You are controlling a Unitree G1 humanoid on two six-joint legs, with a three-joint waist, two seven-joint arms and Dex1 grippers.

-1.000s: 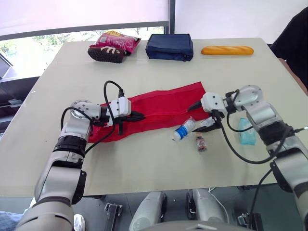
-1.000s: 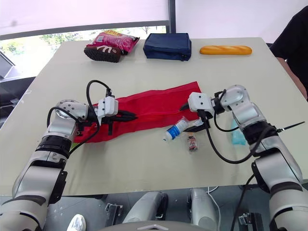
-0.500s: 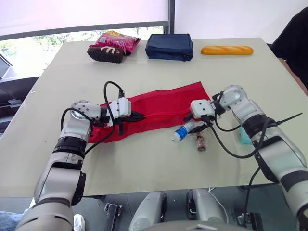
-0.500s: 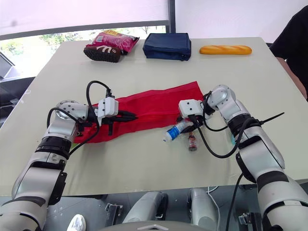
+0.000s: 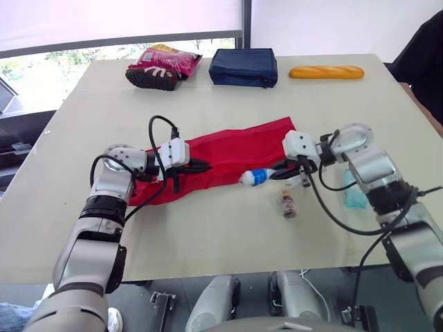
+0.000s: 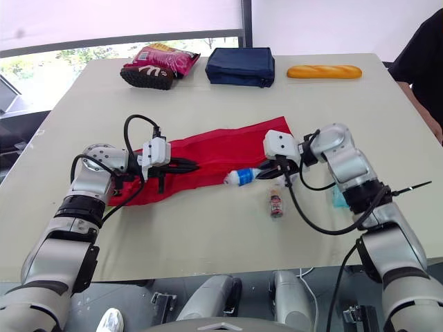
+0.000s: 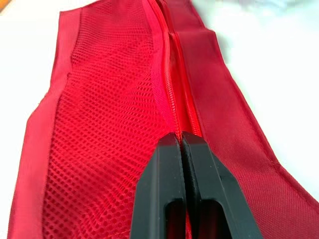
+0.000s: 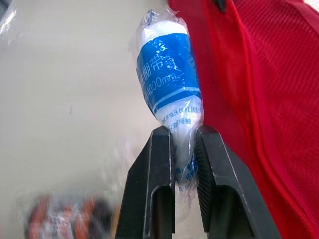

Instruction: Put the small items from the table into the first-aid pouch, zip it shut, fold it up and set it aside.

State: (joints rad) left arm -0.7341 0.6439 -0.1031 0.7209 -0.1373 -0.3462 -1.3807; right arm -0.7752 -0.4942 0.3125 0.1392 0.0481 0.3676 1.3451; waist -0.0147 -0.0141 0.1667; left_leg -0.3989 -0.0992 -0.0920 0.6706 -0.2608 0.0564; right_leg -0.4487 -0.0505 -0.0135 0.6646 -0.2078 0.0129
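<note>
Red pouch [image 5: 228, 155] stretched flat across the middle of the worktop [image 5: 208, 235], long axis from near-left toward far-right. Left tool [image 7: 180, 137] clenched at the zip line, seemingly pinching the fabric there. Right tool [image 8: 180, 134] grasping the blue-and-white wrapped roll [image 5: 257, 177] by one end. Roll just beside the near long edge of the pouch, long axis pointing away from the right tool toward the left one. Zip line on the far side of the roll, so probably a short carry over that edge; how wide the opening stands, cannot tell. Small dark packet [image 5: 288, 205] and teal packet [image 5: 355, 195] waiting near the right arm, out of the path. Snack bag [image 5: 163, 66], navy case [image 5: 243, 67] and bread loaf [image 5: 327, 72] along the far edge, well apart.
</note>
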